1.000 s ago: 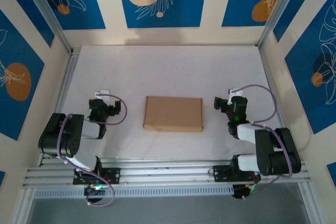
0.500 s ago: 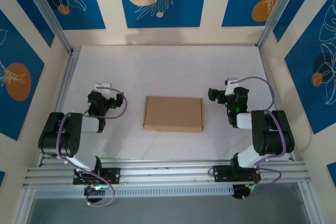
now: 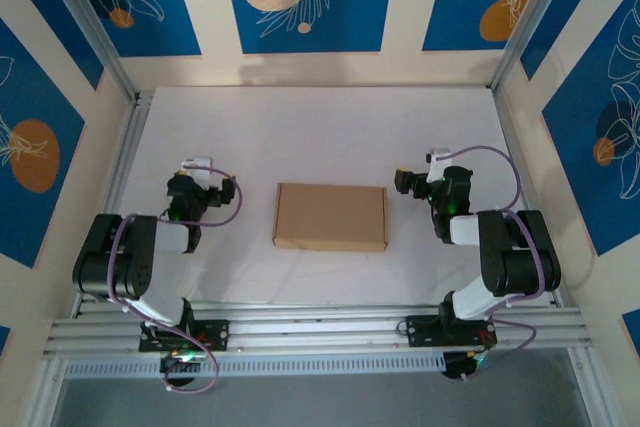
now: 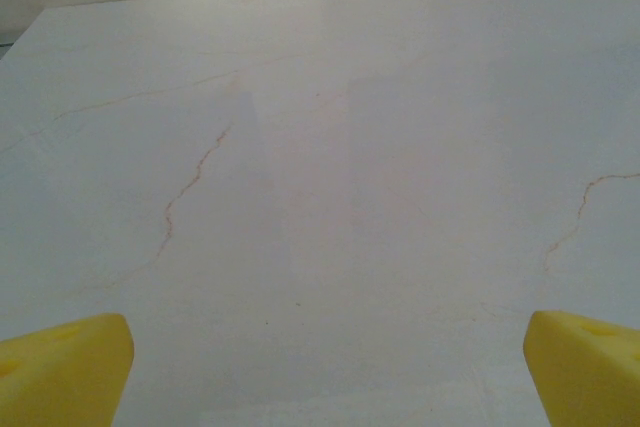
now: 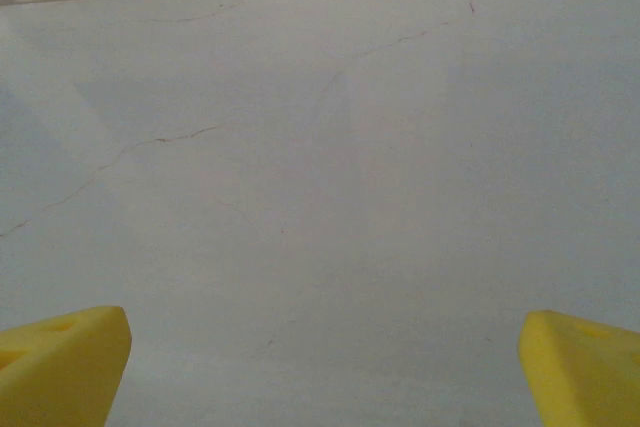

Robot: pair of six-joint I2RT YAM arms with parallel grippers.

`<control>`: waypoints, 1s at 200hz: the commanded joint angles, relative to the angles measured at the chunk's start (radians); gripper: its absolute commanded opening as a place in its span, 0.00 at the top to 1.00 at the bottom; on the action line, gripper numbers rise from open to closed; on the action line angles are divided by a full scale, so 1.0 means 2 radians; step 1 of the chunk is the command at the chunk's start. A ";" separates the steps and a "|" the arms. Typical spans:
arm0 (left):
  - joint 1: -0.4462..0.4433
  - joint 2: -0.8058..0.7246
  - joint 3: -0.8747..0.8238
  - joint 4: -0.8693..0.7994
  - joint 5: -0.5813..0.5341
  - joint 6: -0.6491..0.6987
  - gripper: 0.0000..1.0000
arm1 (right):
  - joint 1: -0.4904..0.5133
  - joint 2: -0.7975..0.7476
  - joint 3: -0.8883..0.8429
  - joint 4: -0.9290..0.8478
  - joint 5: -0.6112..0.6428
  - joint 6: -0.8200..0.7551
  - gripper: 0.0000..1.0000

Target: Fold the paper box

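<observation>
We see the paper box (image 3: 331, 217), closed and flat, at the centre of the top view on the white tabletop (image 3: 320, 127), between the two arms and apart from both. The left gripper (image 4: 322, 372) is spread wide, its yellow fingertips (image 4: 60, 372) in the lower corners of its wrist view, holding nothing. The right gripper (image 5: 322, 367) stands equally wide and empty above bare tabletop.

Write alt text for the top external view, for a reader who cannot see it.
A shallow brown paper box lies flat in the middle of a white table, seen from above. The left gripper sits to its left and the right gripper to its right, both apart from it. Blue leaf-patterned panels wall the table.
</observation>
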 commanded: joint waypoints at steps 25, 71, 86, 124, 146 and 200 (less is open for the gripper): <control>0.003 0.000 -0.002 0.009 0.011 0.006 0.00 | -0.003 -0.006 0.002 0.002 -0.011 -0.006 0.01; 0.003 0.000 -0.001 0.008 0.011 0.006 0.00 | -0.003 -0.006 0.002 0.002 -0.011 -0.006 0.01; 0.003 -0.001 -0.001 0.008 0.011 0.006 0.00 | -0.003 -0.006 0.002 0.002 -0.011 -0.006 0.01; 0.003 0.000 -0.001 0.008 0.011 0.006 0.00 | -0.003 -0.006 0.002 0.002 -0.010 -0.006 0.01; 0.003 -0.001 -0.001 0.009 0.012 0.006 0.00 | -0.003 -0.006 0.002 0.002 -0.011 -0.006 0.01; 0.003 0.002 0.005 -0.001 0.011 0.006 0.00 | -0.003 -0.006 0.002 0.002 -0.010 -0.006 0.01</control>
